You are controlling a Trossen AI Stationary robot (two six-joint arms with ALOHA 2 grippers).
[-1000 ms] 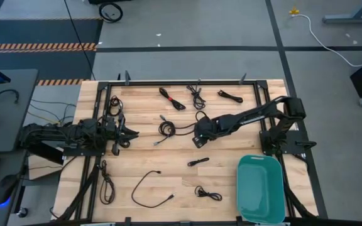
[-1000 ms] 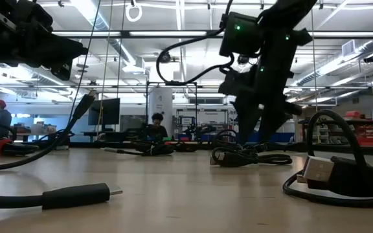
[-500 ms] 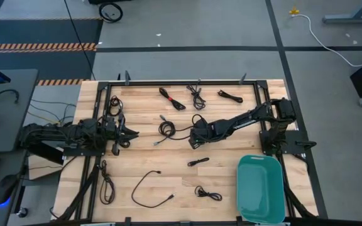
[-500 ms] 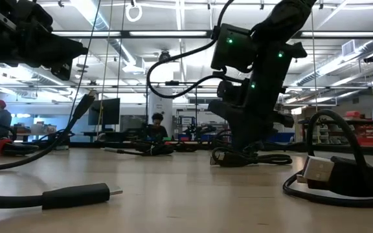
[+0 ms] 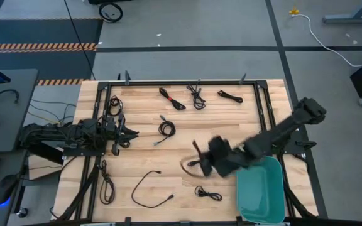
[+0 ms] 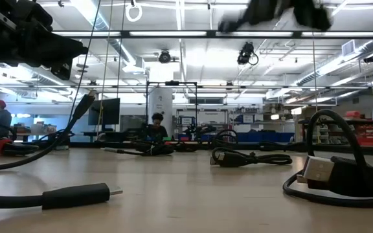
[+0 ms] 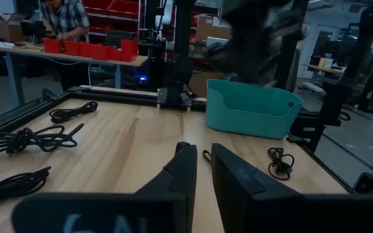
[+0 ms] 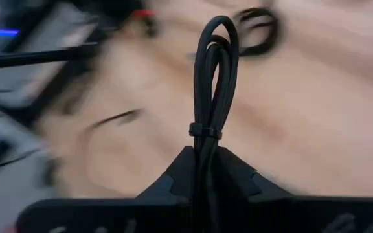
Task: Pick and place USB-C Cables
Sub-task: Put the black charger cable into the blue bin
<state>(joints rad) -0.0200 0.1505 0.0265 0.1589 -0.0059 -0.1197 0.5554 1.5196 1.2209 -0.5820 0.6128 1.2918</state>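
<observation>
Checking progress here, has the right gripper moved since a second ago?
Yes. The right gripper, shut on a cable, moved from the table's middle toward the teal bin.

No writing can be made out with certainty in any view. One trace of lettering is a row of pale, blurred characters on the dark body of the left gripper, just behind its fingers in the left wrist view; the shapes are too soft to read as letters or numbers.
</observation>
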